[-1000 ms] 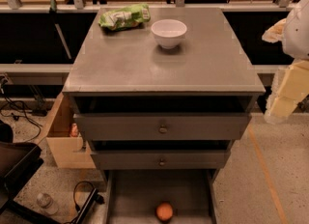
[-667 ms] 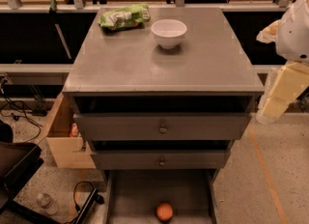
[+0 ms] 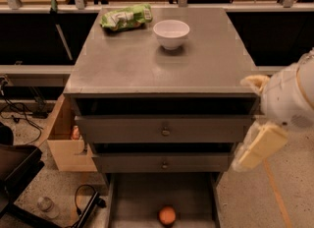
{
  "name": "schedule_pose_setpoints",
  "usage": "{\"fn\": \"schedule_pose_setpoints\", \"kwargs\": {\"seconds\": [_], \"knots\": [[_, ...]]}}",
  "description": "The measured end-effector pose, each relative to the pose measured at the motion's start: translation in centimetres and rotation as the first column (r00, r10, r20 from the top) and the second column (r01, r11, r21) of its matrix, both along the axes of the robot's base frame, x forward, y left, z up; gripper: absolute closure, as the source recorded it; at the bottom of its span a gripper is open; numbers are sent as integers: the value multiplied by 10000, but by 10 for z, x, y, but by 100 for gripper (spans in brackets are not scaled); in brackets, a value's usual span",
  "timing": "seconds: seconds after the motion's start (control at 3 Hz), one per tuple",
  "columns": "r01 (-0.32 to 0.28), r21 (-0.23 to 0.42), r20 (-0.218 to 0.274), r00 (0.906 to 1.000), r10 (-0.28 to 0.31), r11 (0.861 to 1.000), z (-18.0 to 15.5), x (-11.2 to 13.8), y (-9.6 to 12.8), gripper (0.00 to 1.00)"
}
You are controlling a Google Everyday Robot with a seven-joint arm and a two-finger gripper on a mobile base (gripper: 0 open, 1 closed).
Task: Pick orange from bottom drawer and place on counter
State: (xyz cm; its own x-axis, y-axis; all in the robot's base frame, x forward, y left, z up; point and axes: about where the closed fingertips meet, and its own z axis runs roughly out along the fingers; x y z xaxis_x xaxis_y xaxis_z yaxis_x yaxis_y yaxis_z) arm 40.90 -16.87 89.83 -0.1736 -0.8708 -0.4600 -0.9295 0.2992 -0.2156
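1. Camera view looks down on the grey cabinet point(image 3: 88, 124). The orange point(image 3: 167, 215) sits on the floor of the bottom drawer point(image 3: 142, 197), which stands open, roughly mid-width and near the lower edge of the shot.
2. The hand point(image 3: 259, 146) hangs off the cabinet's right side, level with the two knobbed drawers point(image 3: 166, 130), above and right of the orange and well apart from it (holding nothing that I can see). It's spread apart.
3. On the table point(image 3: 162, 70) there's a white bowl point(image 3: 171, 34) toward the back, with a green bag point(image 3: 126, 17) just left of it, not touching.
4. A cardboard box point(image 3: 64, 143) stands on the floor left of the cabinet.
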Motion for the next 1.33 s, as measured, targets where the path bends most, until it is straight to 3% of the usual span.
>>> {"fn": "schedule_pose_setpoints", "kwargs": {"seconds": [0.33, 0.67, 1.0, 1.33], "knots": [[-425, 1186, 46, 9991, 423, 9920, -70, -14, 26, 0], [-472, 2181, -221, 9983, 533, 9748, -147, -20, 59, 0], [-284, 2635, -162, 9993, 338, 9643, -203, -9, 83, 0], [90, 2588, 384, 9991, -196, 9659, -202, 9, 78, 0]]}}
